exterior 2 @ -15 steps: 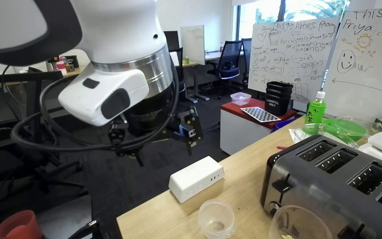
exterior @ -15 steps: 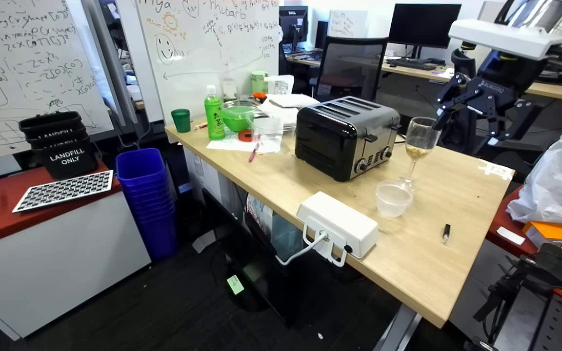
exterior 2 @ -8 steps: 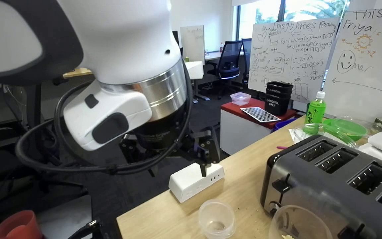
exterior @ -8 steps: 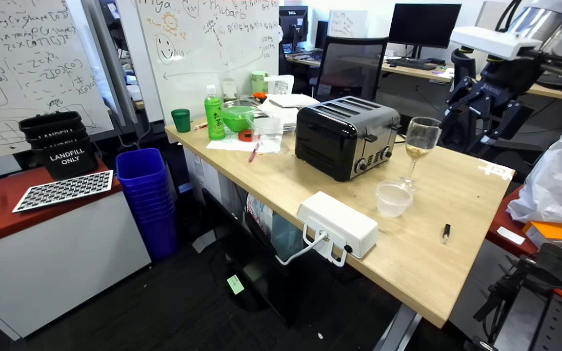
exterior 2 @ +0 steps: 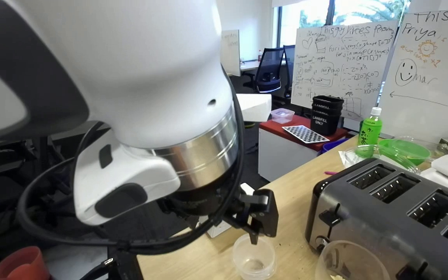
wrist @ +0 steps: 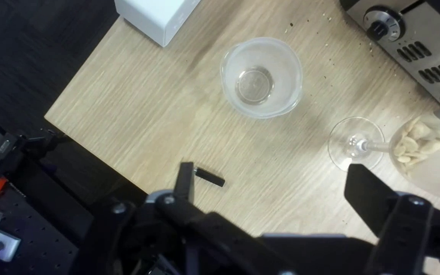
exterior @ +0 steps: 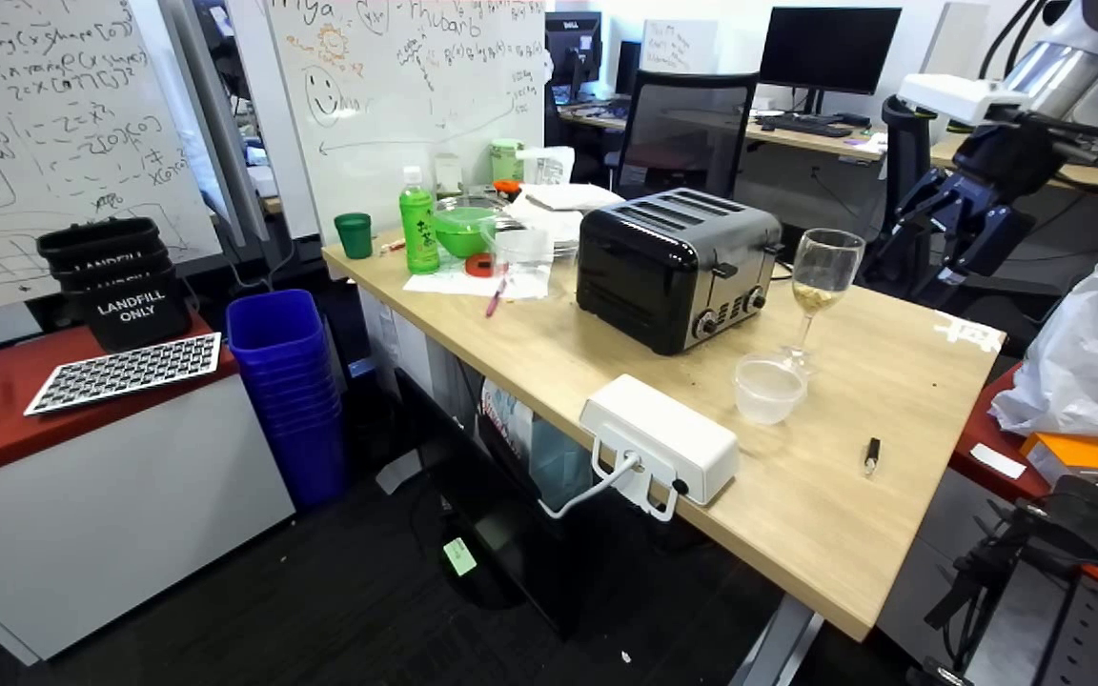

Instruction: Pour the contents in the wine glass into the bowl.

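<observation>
The wine glass (exterior: pixel 826 272) stands upright on the table beside the toaster, with pale flat pieces in its cup (wrist: pixel 420 147). In an exterior view only the upper part of the glass (exterior 2: pixel 350 262) shows at the bottom edge. Close by sits the translucent bowl (wrist: pixel 261 78), which looks empty. High above the table, my gripper (wrist: pixel 271 167) is open, its fingers wide apart and nothing between them. In the wrist view, the right finger (wrist: pixel 369 198) overlaps part of the glass's foot; the bowl lies farther up the picture.
A black and steel toaster (exterior: pixel 673 272) stands right behind the glass. Near the table edge is a white rectangular box (exterior: pixel 660 438). A small black stick-like object (wrist: pixel 209 177) lies on the tabletop. Bottle, green bowl (exterior: pixel 461 232) and papers crowd the far end.
The arm has come lower and swung over toward the table, the gripper turning somewhat; in an exterior view a finger now overlaps the bowl's rim. Glass and bowl have stayed put.
</observation>
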You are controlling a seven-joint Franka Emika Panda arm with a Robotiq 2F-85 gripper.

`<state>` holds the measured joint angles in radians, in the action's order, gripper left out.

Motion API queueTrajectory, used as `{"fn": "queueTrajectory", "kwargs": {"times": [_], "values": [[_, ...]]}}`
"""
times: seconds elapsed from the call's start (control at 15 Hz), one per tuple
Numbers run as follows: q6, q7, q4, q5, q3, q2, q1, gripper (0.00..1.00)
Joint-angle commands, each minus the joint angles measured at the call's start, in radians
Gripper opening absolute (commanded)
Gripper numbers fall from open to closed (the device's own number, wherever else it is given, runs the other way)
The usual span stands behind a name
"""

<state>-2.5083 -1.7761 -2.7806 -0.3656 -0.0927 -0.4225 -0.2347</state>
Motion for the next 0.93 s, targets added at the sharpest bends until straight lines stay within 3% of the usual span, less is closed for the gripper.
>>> {"fn": "queueTrajectory", "kwargs": {"times": [0.0, 0.67, 0.87], "values": [[-0.033, -0.004, 0.000, -0.031, -0.023, 0.035, -0.005, 1.00], [-0.009, -0.003, 0.001, -0.012, -0.025, 0.024, -0.004, 1.00], [-0.021, 0.004, 0.001, -0.051, -0.038, 0.030, 0.010, 1.00]]}}
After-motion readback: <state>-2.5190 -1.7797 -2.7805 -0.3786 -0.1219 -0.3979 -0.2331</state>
